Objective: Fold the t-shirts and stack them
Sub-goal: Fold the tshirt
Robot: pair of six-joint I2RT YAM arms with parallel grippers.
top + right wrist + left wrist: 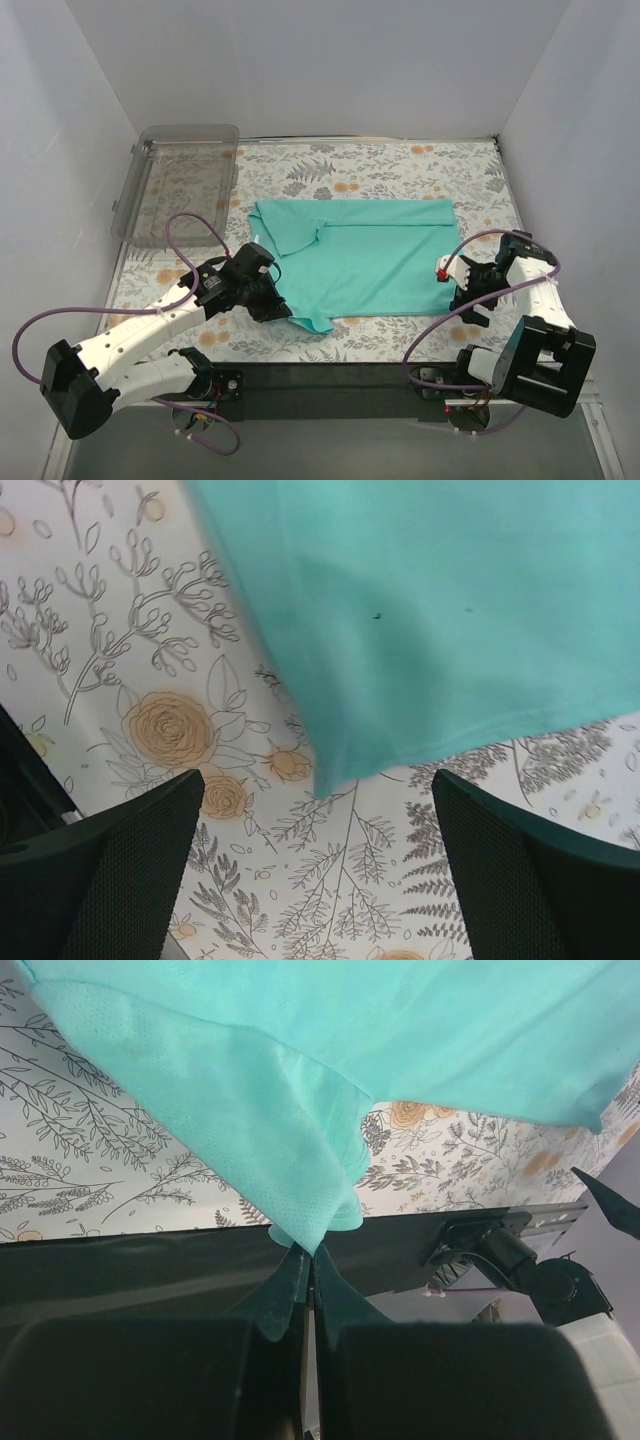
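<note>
Left tool (310, 1258): clenched on the tip of the near-left sleeve (300, 1160); the cloth runs straight into the pinch.
Right tool (320, 880): released, jaws spread wide, hovering over the near-right hem corner (345, 765) with nothing between them.
T-shirt (370, 255): teal, spread mostly flat in the middle of the floral worktop (420, 165), collar to the left.
Tray (150, 215): clear, at the far left, close beside the cloth.
Step in hand: probably the set-up for a first fold, with one corner taken and the other not yet.
Next move: the right tool should lower and close on its corner, then both lift together and carry the near edge across evenly.
</note>
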